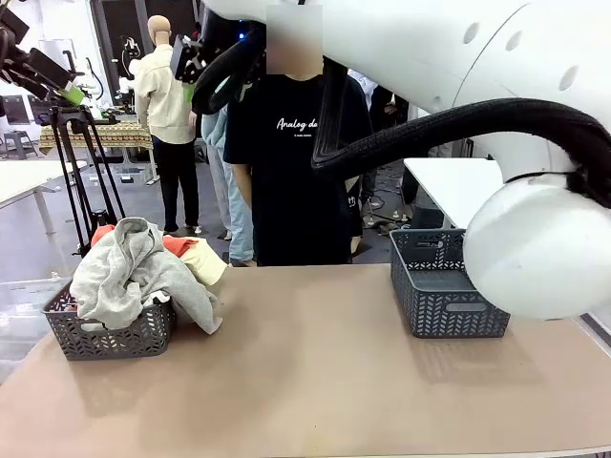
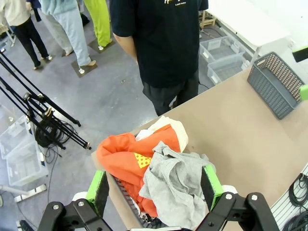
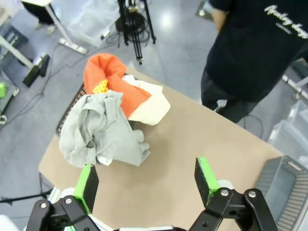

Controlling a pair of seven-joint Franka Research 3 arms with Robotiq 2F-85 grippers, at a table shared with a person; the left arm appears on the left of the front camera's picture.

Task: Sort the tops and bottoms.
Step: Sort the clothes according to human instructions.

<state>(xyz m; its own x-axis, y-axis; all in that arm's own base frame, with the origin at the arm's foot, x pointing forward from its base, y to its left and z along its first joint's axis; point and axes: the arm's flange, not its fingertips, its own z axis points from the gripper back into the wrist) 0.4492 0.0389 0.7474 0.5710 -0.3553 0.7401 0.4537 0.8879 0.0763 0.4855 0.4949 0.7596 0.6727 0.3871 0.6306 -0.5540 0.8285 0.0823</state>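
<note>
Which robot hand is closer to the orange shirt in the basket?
Left. The left hand hangs open right above the basket pile, with the orange shirt just beyond its fingers. The right hand is open over bare table, with the pile farther off.

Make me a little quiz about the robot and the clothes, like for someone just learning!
1. True or false: the orange-red top lies in the same basket as the grey garment.
2. Which best describes the other basket, beside the person? A holds clothes, B holds no clothes, C tipped over.
3. Fill in: the left gripper and right gripper are both ____.

Key: 1 true; 2 B; 3 open.
</note>
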